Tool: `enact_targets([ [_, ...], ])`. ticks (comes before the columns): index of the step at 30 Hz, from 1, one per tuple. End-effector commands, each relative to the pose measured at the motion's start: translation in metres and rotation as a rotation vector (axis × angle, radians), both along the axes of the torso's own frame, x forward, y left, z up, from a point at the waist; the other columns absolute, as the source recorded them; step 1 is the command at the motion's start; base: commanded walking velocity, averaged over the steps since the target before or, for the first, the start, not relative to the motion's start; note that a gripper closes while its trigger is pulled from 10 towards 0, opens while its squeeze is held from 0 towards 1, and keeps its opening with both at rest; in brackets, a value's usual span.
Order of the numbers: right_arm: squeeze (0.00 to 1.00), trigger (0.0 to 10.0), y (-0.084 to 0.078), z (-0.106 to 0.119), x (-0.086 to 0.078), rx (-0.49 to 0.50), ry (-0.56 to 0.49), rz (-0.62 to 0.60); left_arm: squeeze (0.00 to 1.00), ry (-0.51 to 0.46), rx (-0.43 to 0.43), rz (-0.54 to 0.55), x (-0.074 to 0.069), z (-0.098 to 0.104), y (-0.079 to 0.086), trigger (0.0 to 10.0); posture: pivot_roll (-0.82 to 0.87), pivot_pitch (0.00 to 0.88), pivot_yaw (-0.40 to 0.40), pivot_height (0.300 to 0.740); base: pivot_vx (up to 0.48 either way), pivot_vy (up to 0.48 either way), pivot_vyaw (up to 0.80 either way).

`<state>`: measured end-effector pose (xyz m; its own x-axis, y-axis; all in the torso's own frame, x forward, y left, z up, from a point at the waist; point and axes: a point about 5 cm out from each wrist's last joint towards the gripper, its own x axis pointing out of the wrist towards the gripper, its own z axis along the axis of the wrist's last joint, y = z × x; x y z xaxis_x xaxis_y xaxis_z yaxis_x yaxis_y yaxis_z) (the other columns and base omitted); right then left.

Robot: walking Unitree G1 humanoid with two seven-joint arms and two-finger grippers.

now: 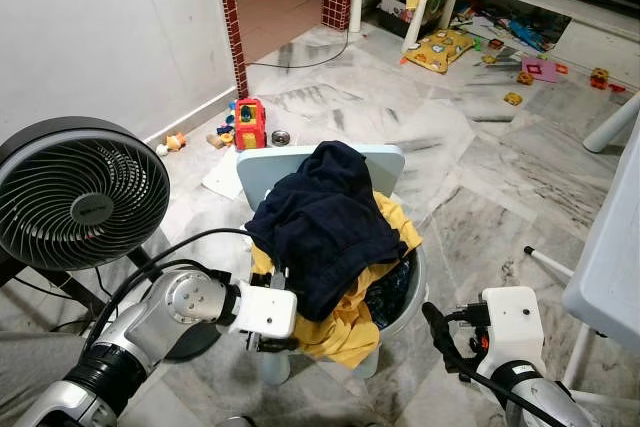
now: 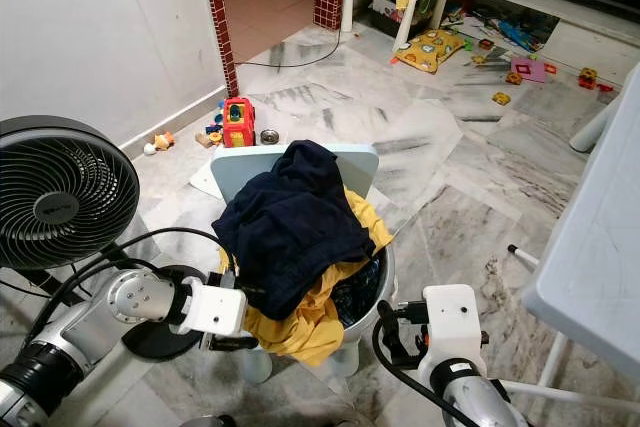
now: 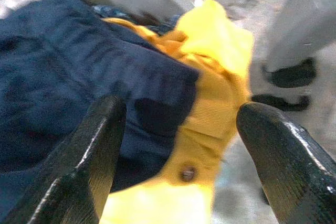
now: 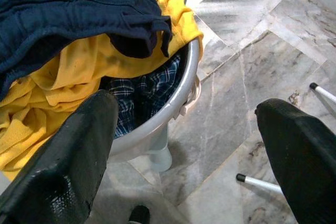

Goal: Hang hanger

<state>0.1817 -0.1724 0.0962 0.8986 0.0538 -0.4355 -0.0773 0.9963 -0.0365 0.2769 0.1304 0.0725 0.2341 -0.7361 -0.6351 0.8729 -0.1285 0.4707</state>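
**Left gripper at the laundry pile; no hanger identified**

The left gripper (image 3: 173, 145) sits at the near-left edge of a grey laundry basket (image 4: 178, 103), fingers spread wide with nothing between them. The left wrist view shows the dark blue garment (image 1: 325, 217) and the yellow garment (image 1: 345, 322) directly ahead of the fingertips. The right gripper (image 4: 184, 150) hovers near the basket's right side, also wide open and empty, above the marble floor (image 1: 480, 177).

The task's object, a hanger, cannot be made out in any view. It may lie buried under the clothes; this is a judgement, not an observation.

Risks noted:

- The basket stands raised on a pale blue chair (image 1: 385, 159), and the pile overhangs its near rim. A pull on the yellow garment could drag the blue one off with it, or tip the basket towards the robot.
- Closing on loose fabric folds may catch both garments at once.
- A black cable (image 1: 190, 239) loops beside the left arm, close to the fan (image 1: 80, 192) at the left. An outward swing of the elbow could snag the cable or strike the fan.
- A white table (image 1: 615, 247) stands at the right, with its legs near the right arm; a wide sweep could hit it.
- Toys (image 1: 250, 125) lie on the floor beyond the basket, a hazard to any step forward.
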Motion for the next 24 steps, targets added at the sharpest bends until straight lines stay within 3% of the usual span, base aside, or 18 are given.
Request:
enact_targets([
  [1, 0.0, 10.0, 0.0, -0.003, 0.0, -0.004, 0.012, -0.011, 0.0, -0.029, 0.005, -0.002, 0.002, 0.0, 0.001, 10.0, 0.0, 0.145, -0.033, 0.74, 0.0, 0.0, 0.0],
  [7, 0.0, 10.0, -0.001, 0.0, 0.002, -0.003, -0.004, -0.015, 0.0, -0.063, -0.013, 0.039, 0.015, 0.0, -0.006, 10.0, -0.01, 0.139, -0.027, 0.74, 0.0, 0.0, 0.0],
  [14, 0.0, 10.0, -0.004, 0.0, 0.001, -0.009, -0.006, -0.027, 0.0, -0.061, 0.011, -0.001, 0.016, -0.007, -0.007, 10.0, -0.01, 0.135, -0.024, 0.74, 0.0, 0.0, 0.0],
  [15, 0.0, 10.0, -0.003, 0.0, 0.001, -0.009, -0.006, -0.027, 0.0, -0.055, 0.008, -0.003, 0.016, -0.008, -0.008, 7.2, -0.01, 0.135, -0.024, 0.74, 0.0, 0.0, 0.0],
  [16, 0.0, 10.0, -0.003, 0.0, 0.001, -0.008, -0.006, -0.026, 0.0, -0.051, 0.005, -0.003, 0.016, -0.008, -0.008, 7.2, -0.01, 0.135, -0.024, 0.74, 0.0, 0.0, 0.0],
  [17, 0.0, 10.0, -0.002, 0.0, 0.001, -0.006, -0.005, -0.023, 0.0, -0.042, 0.003, -0.019, 0.015, -0.009, -0.009, 3.2, -0.01, 0.132, -0.024, 0.74, 0.0, 0.0, 0.0],
  [18, 0.0, 10.0, -0.002, 0.0, 0.001, -0.005, -0.005, -0.021, 0.0, -0.04, 0.002, -0.025, 0.014, -0.009, -0.009, 2.0, -0.01, 0.131, -0.025, 0.74, 0.0, 0.0, 0.0],
  [19, 0.0, 10.0, -0.001, 0.0, 0.002, -0.004, -0.006, -0.019, 0.0, -0.032, 0.001, -0.033, 0.013, -0.01, -0.009, 0.0, -0.01, 0.131, -0.025, 0.74, 0.0, 0.0, 0.0],
  [24, 0.0, 10.0, -0.001, -0.001, 0.002, -0.003, -0.003, -0.011, 0.0, -0.019, -0.001, -0.047, 0.011, -0.014, -0.009, 0.0, -0.01, 0.123, -0.028, 0.74, 0.0, 0.0, 0.0],
])
